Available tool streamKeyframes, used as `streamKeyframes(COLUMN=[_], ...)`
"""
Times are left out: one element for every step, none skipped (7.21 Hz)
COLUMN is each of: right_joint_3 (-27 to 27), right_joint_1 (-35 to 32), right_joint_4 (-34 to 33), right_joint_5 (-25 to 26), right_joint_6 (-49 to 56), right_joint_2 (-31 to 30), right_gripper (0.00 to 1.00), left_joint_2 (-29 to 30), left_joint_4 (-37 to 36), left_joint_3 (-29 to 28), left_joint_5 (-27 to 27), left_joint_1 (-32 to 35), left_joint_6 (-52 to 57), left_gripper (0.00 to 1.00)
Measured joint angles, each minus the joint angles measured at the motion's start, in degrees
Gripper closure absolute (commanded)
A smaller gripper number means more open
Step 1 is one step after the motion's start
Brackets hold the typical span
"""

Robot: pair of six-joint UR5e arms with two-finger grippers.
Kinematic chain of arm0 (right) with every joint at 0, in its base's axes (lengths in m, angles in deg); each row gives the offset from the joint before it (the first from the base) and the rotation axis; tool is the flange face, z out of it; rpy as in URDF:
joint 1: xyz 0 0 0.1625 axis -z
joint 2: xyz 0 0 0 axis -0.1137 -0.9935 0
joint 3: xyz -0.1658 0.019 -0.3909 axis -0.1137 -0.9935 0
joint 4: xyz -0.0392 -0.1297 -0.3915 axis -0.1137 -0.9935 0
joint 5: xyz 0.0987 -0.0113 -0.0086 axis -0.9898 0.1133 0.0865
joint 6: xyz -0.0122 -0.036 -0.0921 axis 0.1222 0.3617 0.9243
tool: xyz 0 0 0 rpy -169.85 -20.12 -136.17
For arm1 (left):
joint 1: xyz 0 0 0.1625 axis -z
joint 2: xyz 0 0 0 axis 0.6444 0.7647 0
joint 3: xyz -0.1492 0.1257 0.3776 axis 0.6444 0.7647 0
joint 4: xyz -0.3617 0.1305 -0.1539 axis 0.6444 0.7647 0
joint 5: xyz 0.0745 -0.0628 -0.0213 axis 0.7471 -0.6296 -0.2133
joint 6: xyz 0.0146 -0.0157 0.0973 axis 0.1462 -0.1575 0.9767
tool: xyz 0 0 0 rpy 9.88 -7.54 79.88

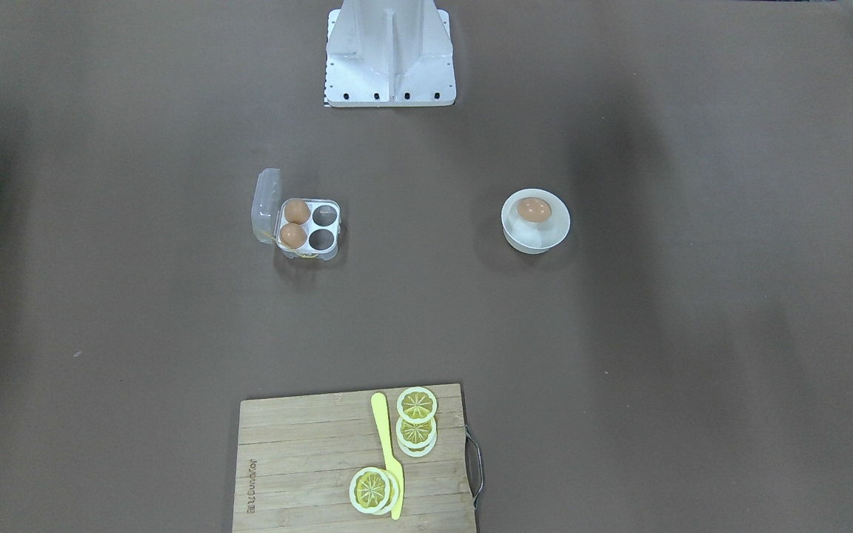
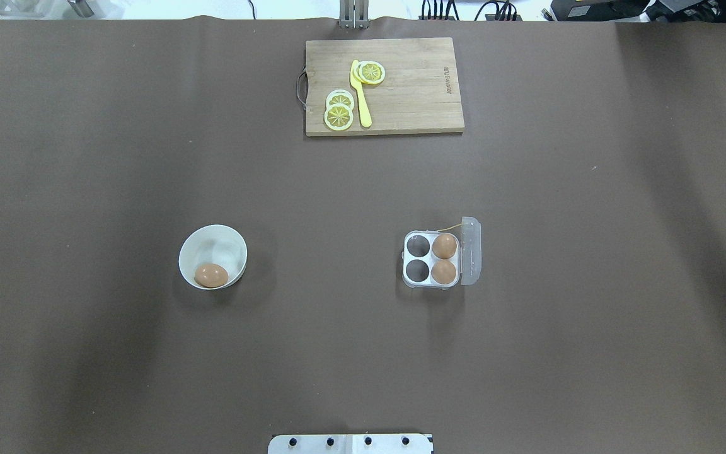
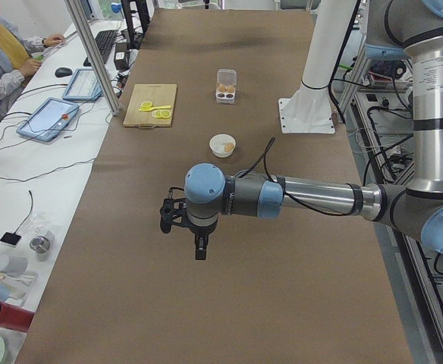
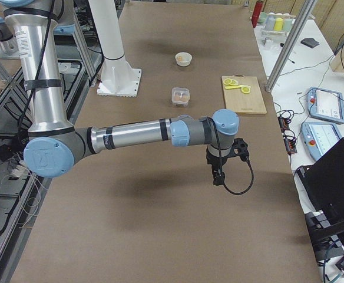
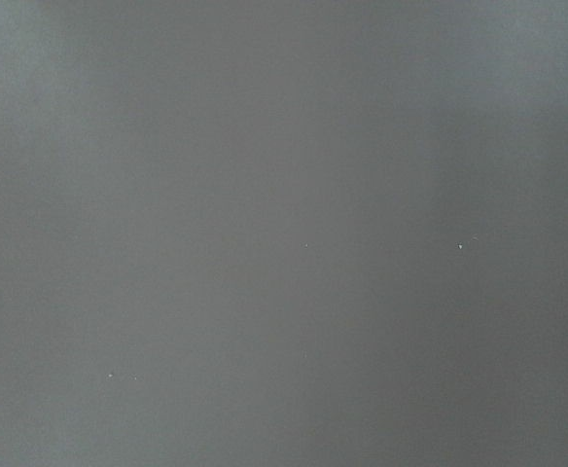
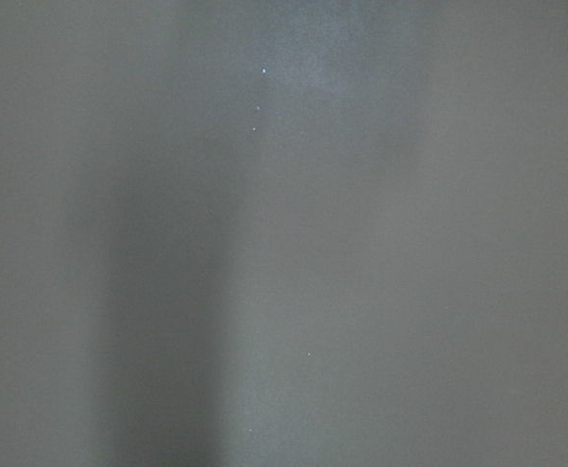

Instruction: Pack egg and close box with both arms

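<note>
One brown egg point(image 2: 211, 275) lies in a round white bowl point(image 2: 224, 243) on the table's left half; it also shows in the front view point(image 1: 534, 209). The clear egg box point(image 2: 414, 282) stands open on the right half, its lid point(image 2: 471, 250) tipped up on the far side from the bowl. Two eggs point(image 2: 443, 246) fill the two cups by the lid; the other two cups are empty. The left gripper point(image 3: 199, 249) and right gripper point(image 4: 218, 175) show only in the side views, high above the table's ends, far from both things. I cannot tell whether they are open or shut.
A wooden cutting board point(image 2: 413, 94) with lemon slices point(image 2: 339, 116) and a yellow knife point(image 2: 360, 94) lies at the far edge. The white stand's base point(image 2: 350, 444) sits at the near edge. Both wrist views show only bare brown table cover.
</note>
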Motion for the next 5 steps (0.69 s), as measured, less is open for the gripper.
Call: streamKeyframes(right_joint_3=[-0.2, -0.4, -0.5, -0.5, -0.4], right_joint_1=[-0.4, -0.7, -1.0, -1.1, -1.1], right_joint_4=[-0.1, -0.1, -0.1, 0.1, 0.3], right_joint_5=[0.0, 0.0, 0.0, 0.0, 0.0], right_joint_6=[0.0, 0.0, 0.1, 0.1, 0.1], right_joint_2=[-0.1, -0.3, -0.7, -1.2, -1.8], right_gripper=[0.0, 0.0, 0.0, 0.0, 0.0], left_joint_2=[0.5, 0.9, 0.9, 0.7, 0.5], left_joint_4=[-2.3, -3.8, -4.6, -4.7, -4.7], left_joint_3=[0.2, 0.3, 0.3, 0.5, 0.8], left_joint_5=[1.2, 2.9, 3.7, 3.7, 3.6], left_joint_1=[-1.5, -2.7, -3.2, -3.4, -3.4], left_joint_6=[0.0, 0.0, 0.1, 0.1, 0.1], left_gripper=[0.02, 0.02, 0.02, 0.02, 0.02])
